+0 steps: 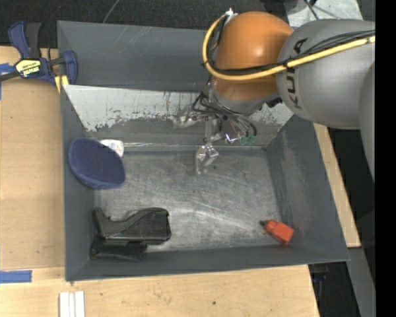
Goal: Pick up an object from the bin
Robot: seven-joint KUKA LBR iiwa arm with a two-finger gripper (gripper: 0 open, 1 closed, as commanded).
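Gripper (pixel 206 156): 12 o'clock, grip state I can't tell
Objects: blue oval pad (pixel 96 164) 9 o'clock, black block (pixel 132 228) 7, orange piece (pixel 278 230) 5
Risk: descending here, I'd grab bare bin floor (pixel 241 190)

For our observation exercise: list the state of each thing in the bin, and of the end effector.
End effector: above bare floor near the back wall, over no object.
Blue oval pad: lying by the left wall.
Black stapler-like tool: lying in the front-left corner.
Small orange-red piece: lying near the front-right corner.
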